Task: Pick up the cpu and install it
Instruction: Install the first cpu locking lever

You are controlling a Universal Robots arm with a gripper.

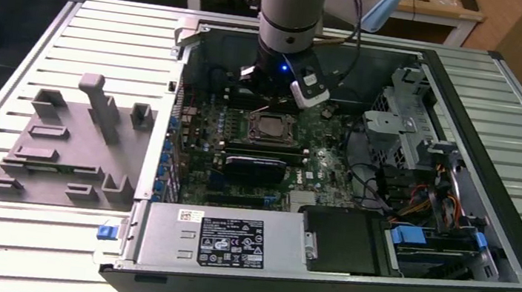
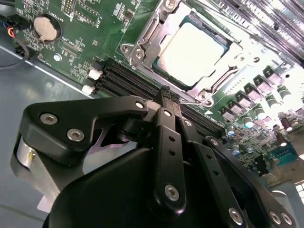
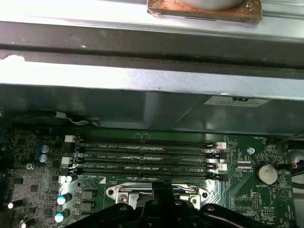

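My fingers [image 2: 167,97], pressed together and holding nothing, hover just beside the cpu [image 2: 195,53], which lies flat in its socket on the motherboard [image 1: 241,143].

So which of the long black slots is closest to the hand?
The slot right next to the cpu; the other three lie farther from the hand.

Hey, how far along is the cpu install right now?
The cpu already sits in the motherboard socket, so picking and placing look done. The gripper hovers just beside the socket, carrying nothing. Whether the socket's retention frame is latched can't be told.
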